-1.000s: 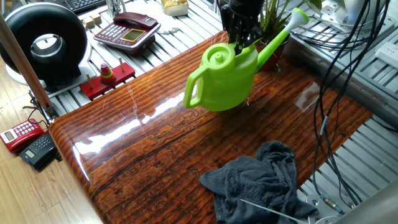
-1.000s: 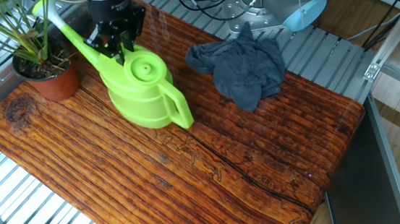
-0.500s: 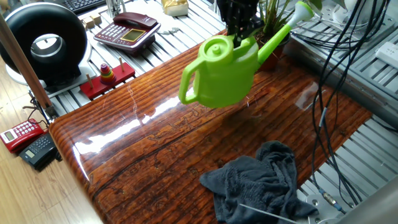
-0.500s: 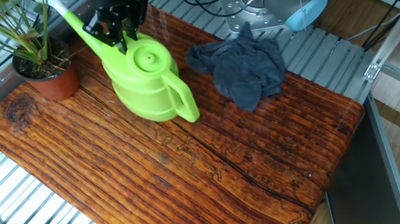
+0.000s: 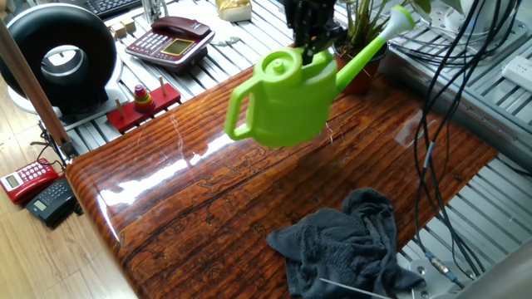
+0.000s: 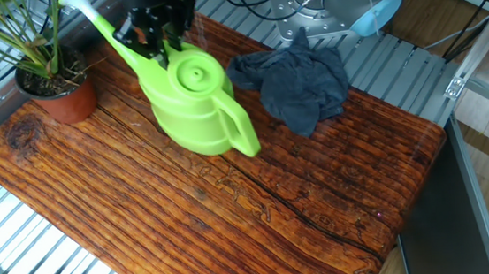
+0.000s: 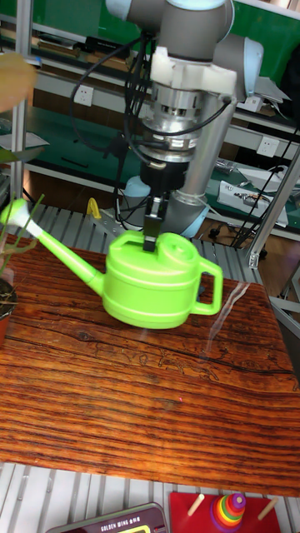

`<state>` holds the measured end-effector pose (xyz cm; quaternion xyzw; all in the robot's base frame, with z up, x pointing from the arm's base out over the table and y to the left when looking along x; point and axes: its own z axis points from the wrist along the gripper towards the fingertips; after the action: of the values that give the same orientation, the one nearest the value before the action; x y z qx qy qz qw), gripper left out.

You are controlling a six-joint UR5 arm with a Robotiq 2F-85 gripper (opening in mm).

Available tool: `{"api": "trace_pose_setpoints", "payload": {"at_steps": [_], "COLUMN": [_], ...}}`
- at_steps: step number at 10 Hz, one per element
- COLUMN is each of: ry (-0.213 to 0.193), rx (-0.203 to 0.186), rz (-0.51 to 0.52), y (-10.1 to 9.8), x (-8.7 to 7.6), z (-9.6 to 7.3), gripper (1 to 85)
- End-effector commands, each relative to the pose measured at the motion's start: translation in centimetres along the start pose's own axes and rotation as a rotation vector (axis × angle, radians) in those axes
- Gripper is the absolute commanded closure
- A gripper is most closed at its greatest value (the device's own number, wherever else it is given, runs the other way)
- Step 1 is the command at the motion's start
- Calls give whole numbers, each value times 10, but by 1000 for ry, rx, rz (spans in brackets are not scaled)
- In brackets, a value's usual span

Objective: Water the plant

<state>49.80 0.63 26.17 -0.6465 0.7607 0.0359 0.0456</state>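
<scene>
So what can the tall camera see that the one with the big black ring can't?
Only the tall fixed view shows the robot's big silver arm above the claw and the shelves behind it. Only the view with the black ring shows the red phones, the gray cloth and the dangling cables. Both show the green watering can lifted off the wooden table, gripped at the top by the claw, spout toward the plant.
</scene>
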Motion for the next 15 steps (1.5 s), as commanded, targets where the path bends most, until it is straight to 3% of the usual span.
{"api": "trace_pose_setpoints", "payload": {"at_steps": [1, 4, 6, 8, 12, 15], "ry": [-64, -76, -66, -82, -21, -29], "rx": [13, 13, 5, 7, 1, -3], "rz": [14, 5, -18, -58, -185, -256], "y": [-1, 1, 5, 4, 3, 5], "x": [-33, -49, -49, -54, -39, -41], "z": [4, 12, 13, 14, 17, 17], "gripper": [847, 847, 847, 847, 847, 847]}}
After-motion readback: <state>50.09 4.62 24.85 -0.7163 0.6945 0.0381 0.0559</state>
